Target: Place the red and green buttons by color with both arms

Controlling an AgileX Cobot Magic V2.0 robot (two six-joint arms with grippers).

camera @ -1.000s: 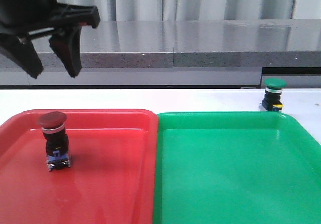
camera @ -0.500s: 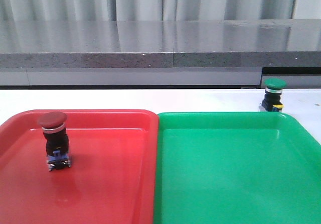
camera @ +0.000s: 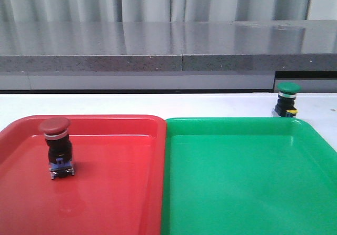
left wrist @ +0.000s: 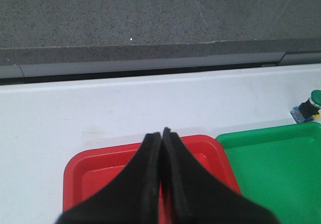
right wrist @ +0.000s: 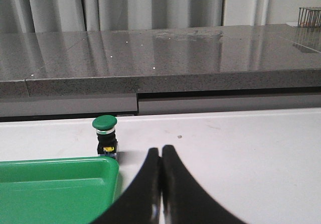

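The red button [camera: 56, 146], dark-red cap and blue base, stands upright in the red tray [camera: 105, 193]. The green button [camera: 287, 99], with its yellow tab, stands on the white table just behind the green tray [camera: 247, 182]; it also shows in the right wrist view [right wrist: 105, 135] and at the edge of the left wrist view [left wrist: 310, 105]. My left gripper [left wrist: 162, 132] is shut and empty, high above the red tray [left wrist: 83, 169]. My right gripper [right wrist: 160, 150] is shut and empty over the table, to the right of the green button. Neither gripper shows in the front view.
The two trays sit side by side, touching, at the table's front. A grey stone ledge [camera: 168, 45] runs behind the white table [camera: 158, 104]. The green tray's corner [right wrist: 60, 184] lies close beside my right gripper.
My left gripper was open at the upper left of the front view a second ago; it has risen out of that view. The buttons have not moved.
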